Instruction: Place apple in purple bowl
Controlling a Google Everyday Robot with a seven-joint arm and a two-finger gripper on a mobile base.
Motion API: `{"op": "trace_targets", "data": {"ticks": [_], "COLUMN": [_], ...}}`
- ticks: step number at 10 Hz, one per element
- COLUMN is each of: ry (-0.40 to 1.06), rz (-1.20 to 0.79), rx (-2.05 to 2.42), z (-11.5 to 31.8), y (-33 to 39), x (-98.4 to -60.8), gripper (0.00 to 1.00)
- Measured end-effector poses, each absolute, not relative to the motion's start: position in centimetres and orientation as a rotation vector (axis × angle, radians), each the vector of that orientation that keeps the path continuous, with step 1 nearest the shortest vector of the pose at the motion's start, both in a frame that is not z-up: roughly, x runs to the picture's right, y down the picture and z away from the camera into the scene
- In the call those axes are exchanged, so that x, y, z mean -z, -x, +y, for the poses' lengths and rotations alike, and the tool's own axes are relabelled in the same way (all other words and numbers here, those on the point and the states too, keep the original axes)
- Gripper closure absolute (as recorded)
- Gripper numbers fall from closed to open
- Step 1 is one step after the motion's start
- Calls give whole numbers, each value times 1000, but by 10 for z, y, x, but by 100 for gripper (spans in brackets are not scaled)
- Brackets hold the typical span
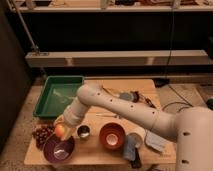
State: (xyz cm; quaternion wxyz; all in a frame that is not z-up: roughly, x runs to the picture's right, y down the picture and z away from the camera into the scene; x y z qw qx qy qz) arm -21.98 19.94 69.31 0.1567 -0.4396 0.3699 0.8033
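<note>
At the near left of the desk (95, 154) lie dark grapes (42, 134), with a green tray (58, 95) farther back. Just right of the grapes, the pincer (62, 128) is closed on the apple (59, 132), holding it over the far rim of the purple bowl (59, 149), which sits at the desk's near edge. The white arm (120, 107) reaches in from the right. A small dark cup (84, 131) stands beside the bowl, then an orange bowl (112, 136) farther right.
</note>
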Motion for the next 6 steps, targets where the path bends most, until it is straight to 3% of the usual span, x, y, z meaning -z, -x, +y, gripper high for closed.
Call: {"op": "trace_targets", "data": {"ticks": [5,6], "ry": [1242,1233], "rz": [1111,1121], "rx": [-2194,-2188], "z": [231,236], "y": [234,234], "x": [-679,-679], "gripper": [100,95]}}
